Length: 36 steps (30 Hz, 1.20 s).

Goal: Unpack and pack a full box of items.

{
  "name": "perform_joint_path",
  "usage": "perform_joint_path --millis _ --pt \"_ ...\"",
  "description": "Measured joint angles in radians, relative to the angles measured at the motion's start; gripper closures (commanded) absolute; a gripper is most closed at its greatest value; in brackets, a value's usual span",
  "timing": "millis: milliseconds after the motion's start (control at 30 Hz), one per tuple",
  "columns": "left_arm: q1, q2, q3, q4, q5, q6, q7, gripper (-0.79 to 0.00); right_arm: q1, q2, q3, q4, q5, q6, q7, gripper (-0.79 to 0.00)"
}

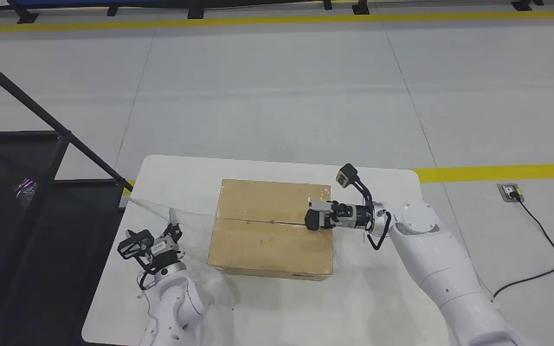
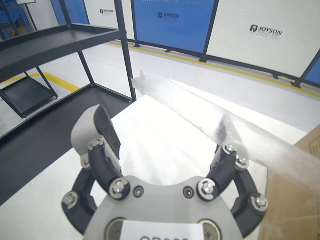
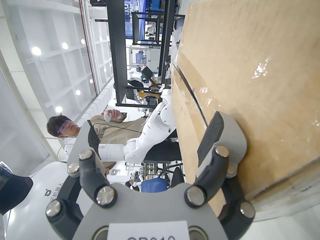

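A closed cardboard box [image 1: 273,229] stands mid-table, with a seam along the middle of its top [image 3: 250,76]. My right gripper [image 1: 313,213] is at the seam's right end; it is open [image 3: 152,131], one finger [image 3: 212,136] lying against the box top beside the seam, the other off the box. My left gripper [image 1: 173,227] sits left of the box, above the table, and is open [image 2: 161,121]. A long strip of clear tape [image 2: 190,101] runs from the box past one left fingertip [image 2: 221,131] and touches it.
The white table [image 1: 372,294] has bare room right of the box and in front of it. A black shelf rack [image 1: 35,173] stands close to the table's left edge [image 2: 50,41]. Floor lies beyond the far edge.
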Motion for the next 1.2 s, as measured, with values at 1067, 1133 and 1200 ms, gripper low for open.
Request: perform_joint_path --millis 1067,1133,1200 --pt "0.129 -0.022 0.042 -0.401 0.09 0.038 -0.049 -0.785 -0.004 -0.004 -0.001 0.021 0.016 -0.028 0.022 -0.785" --pt "0.134 -0.023 0.05 -0.414 0.102 0.038 -0.053 -0.785 -0.005 -0.004 0.0 0.02 0.017 -0.029 0.024 -0.785" --pt "0.138 -0.025 0.06 -0.427 0.114 0.035 -0.058 -0.785 -0.008 -0.004 0.001 0.019 0.018 -0.031 0.026 -0.785"
